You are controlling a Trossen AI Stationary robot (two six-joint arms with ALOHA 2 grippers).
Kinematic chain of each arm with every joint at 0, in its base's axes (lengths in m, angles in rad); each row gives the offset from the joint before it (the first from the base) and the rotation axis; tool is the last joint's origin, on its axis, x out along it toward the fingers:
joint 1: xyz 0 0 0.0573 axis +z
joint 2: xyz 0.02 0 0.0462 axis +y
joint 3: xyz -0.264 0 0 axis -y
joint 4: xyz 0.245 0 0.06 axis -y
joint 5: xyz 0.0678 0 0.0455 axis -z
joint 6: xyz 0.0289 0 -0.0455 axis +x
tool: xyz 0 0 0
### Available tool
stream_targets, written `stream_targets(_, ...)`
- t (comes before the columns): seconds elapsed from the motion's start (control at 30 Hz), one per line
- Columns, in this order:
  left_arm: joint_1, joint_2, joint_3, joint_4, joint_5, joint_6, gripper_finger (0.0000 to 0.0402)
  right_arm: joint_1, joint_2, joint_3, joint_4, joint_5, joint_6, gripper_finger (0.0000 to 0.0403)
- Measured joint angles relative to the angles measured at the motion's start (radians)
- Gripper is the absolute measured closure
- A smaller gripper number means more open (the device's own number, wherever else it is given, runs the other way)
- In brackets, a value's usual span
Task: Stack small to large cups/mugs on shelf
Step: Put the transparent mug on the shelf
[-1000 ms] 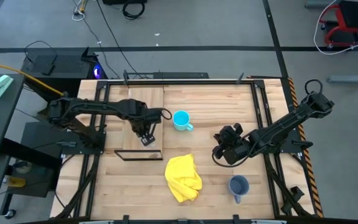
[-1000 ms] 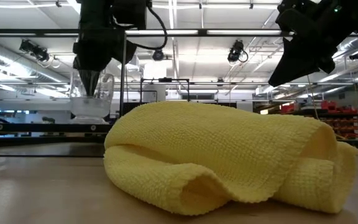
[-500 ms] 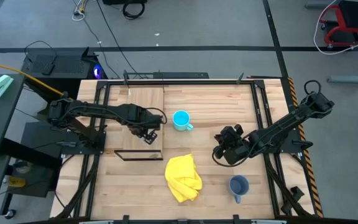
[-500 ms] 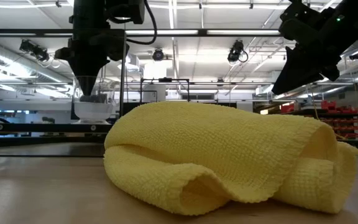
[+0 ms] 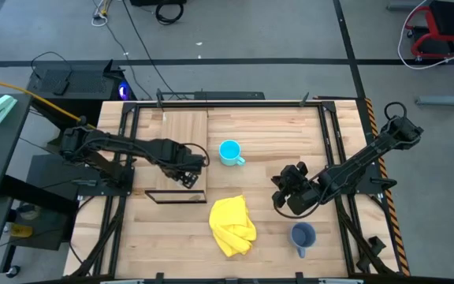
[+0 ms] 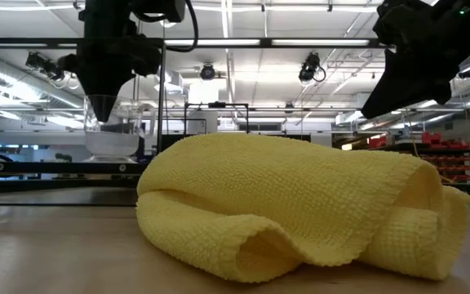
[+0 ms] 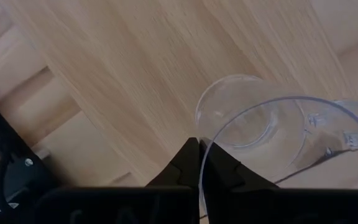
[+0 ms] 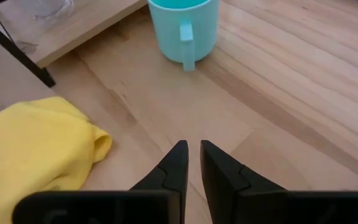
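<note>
The clear cup (image 6: 114,131) stands on the shelf (image 5: 181,126), the mug (image 5: 228,152) just right of it.

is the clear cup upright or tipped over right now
Upright. In the low view the clear cup stands on the shelf, mouth up, and the left gripper is shut on its rim; the left wrist view looks down into it.

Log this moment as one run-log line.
left gripper: shut on clear cup rim, over shelf | right gripper: waiting above table | cyan mug, grey-blue mug: on table, unstacked
</note>
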Motion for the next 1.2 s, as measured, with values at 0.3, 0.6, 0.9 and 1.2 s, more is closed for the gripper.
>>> stream_targets(0.3,-0.008,0.001,-0.001,-0.002,0.002,0.001,0.0375,0.0,0.0,0.0,0.011,0.0,0.0,0.0352)
stream_targets(0.6,-0.008,0.002,-0.002,-0.001,0.002,0.011,0.034,0.0,0.0,0.0,0.011,0.0,0.0,0.0352)
stream_targets(0.9,-0.006,0.002,-0.002,-0.003,0.002,0.056,0.0317,0.0,0.0,0.0,0.011,0.0,0.0,0.0352)
stream_targets(1.2,-0.006,-0.022,-0.001,-0.038,0.002,0.063,0.0297,0.0,0.0,0.0,0.011,0.0,0.001,0.0352)
